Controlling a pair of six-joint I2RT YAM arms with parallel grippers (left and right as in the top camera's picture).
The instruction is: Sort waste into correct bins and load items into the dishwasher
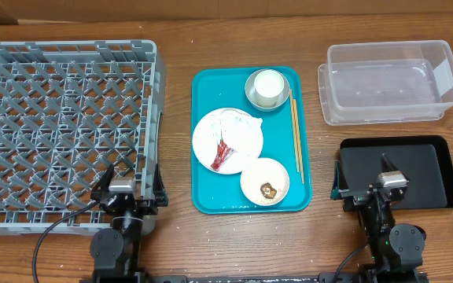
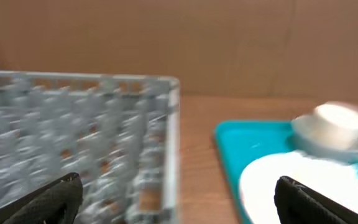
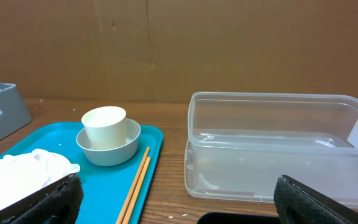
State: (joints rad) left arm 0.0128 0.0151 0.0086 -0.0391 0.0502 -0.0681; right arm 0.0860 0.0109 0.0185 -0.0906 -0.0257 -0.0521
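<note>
Dish rack [image 1: 53,118]: grey, square, open lattice floor, low walls. It sits at the left of the table.

The items stand on the teal serving tray [image 1: 207,196] at the table's centre.

Large plate [image 1: 207,137]: pale, round, mid-tray on the left side. It carries the red wrapper [image 1: 223,153] and the crumpled white napkin [image 1: 238,126], apparently touching each other.

Small dish [image 1: 254,177]: white, at the near-right corner just beside the plate. It holds the brown scrap [image 1: 268,189].

Grey bowl [image 1: 289,93]: upright at the far-right corner, with the white cup [image 1: 267,85] upright inside it.

Chopsticks [image 1: 296,134]: paired, lying along the tray's right edge.

Clear tub [image 1: 384,82]: upright at the far right of the table.

Black tray [image 1: 431,169]: shallow, just in front of the tub.
</note>
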